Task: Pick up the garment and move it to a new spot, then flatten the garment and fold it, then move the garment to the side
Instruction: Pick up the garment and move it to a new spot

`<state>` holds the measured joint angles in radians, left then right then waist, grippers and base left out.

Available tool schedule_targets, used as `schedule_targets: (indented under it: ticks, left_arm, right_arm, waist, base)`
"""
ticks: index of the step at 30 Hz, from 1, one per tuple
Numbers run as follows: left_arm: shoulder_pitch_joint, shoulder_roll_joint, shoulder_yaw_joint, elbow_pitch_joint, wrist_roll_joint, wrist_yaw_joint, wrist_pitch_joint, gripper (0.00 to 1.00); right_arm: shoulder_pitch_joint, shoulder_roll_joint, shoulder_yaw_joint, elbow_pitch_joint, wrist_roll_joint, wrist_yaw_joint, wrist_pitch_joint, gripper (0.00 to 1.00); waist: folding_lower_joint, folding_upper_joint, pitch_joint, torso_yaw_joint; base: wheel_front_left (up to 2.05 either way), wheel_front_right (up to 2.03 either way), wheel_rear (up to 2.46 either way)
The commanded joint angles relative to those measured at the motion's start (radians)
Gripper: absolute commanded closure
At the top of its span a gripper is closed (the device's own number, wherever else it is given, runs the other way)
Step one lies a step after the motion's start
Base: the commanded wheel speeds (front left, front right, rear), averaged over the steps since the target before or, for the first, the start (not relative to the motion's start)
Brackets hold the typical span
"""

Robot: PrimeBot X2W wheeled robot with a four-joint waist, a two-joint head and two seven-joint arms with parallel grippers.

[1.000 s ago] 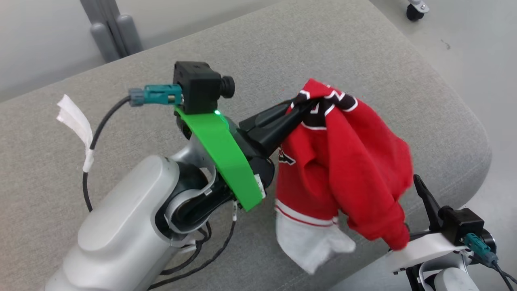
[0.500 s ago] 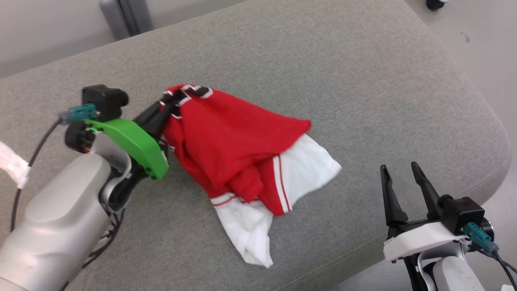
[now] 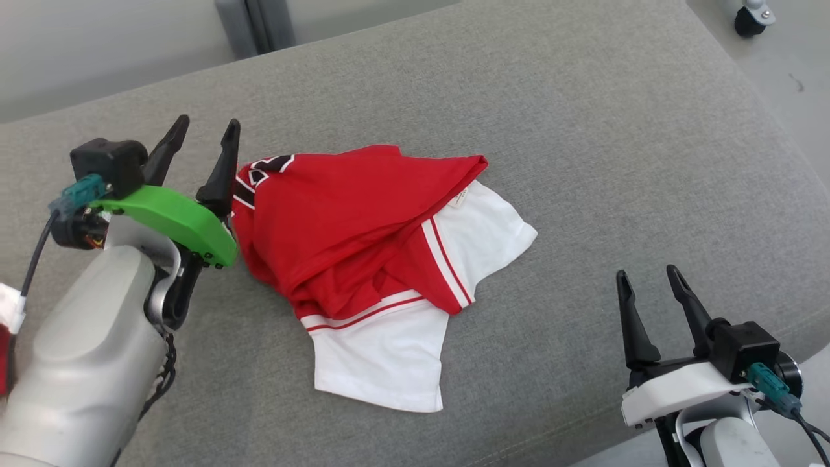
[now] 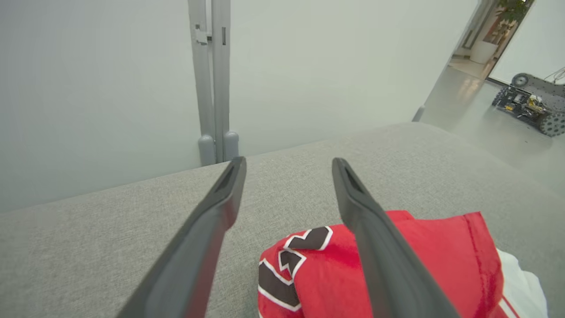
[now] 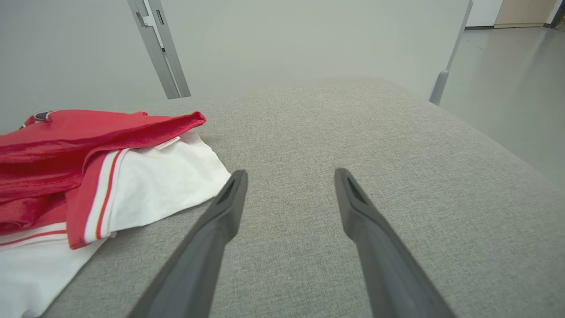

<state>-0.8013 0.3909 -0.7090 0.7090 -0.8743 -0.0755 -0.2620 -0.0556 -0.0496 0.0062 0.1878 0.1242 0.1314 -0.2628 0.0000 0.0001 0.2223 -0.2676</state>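
Grey fabric cushion (image 3: 583,130) is taking up most of the head view, with a pale wall and a grey post (image 3: 253,26) sitting at the upper left and a caster wheel (image 3: 749,16) peeking in at the upper right corner. So the garment (image 3: 337,214) is lying loose on the cushion a bit left of centre. It's a red jersey with white sleeves and red stripes, bunched and half folded over itself, with one white part pointing toward the bottom of the frame and another sticking out to the right. The left gripper (image 3: 207,122) is hovering at the left of the frame with its fingers spread wide and nothing between them. The nearer finger is sitting just beside the dark-lettered collar end of the jersey, and I can't tell if it's actually touching. Looking through the left wrist view, that gripper (image 4: 289,161) is gaping open over bare cushion, with the red cloth (image 4: 423,247) showing at the lower right. The right gripper (image 3: 648,271) is waiting at the lower right, also spread wide and holding nothing, well apart from the jersey. Its own wrist view (image 5: 291,172) is showing the garment (image 5: 66,145) off to the left.
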Motion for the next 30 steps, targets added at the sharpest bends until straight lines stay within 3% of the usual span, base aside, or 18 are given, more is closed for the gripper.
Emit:
schedule_targets:
  ticks: [1, 6, 16, 22, 30]
  left_arm:
    - [0.072, -0.003, 0.046, -0.041, 0.04, 0.023, -0.003, 0.0]
    - [0.304, -0.07, 0.24, -0.251, 0.198, 0.081, -0.003, 0.0]
    - [0.664, -0.203, 0.432, -0.469, 0.495, 0.121, -0.003, 0.0]
    - [0.81, -0.273, 0.535, -0.516, 0.601, 0.083, -0.003, 0.0]
    - [0.937, -0.316, 0.637, -0.539, 0.692, 0.033, -0.003, 0.0]
  right_arm:
    - [0.015, -0.002, -0.008, -0.004, -0.009, -0.001, -0.003, 0.0]
    - [0.044, -0.002, -0.047, -0.013, -0.029, -0.001, -0.003, 0.0]
    - [0.102, -0.002, -0.12, -0.035, -0.052, -0.001, -0.003, 0.0]
    - [0.146, -0.002, -0.177, -0.039, -0.054, -0.001, -0.003, 0.0]
    - [0.194, -0.002, -0.207, -0.029, -0.033, -0.001, -0.003, 0.0]
  waist:
    - [0.0, -0.0001, -0.029, 0.032]
    - [0.0, -0.0001, -0.082, 0.094]
    - [0.0, -0.0001, -0.153, 0.259]
    - [0.0, -0.0001, -0.194, 0.357]
    - [0.0, -0.0001, -0.233, 0.431]
  base:
    - [0.0, 0.0, 0.0]
    - [0.0, 0.0, 0.0]
    - [0.0, 0.0, 0.0]
    - [0.0, 0.0, 0.0]
    - [0.0, 0.0, 0.0]
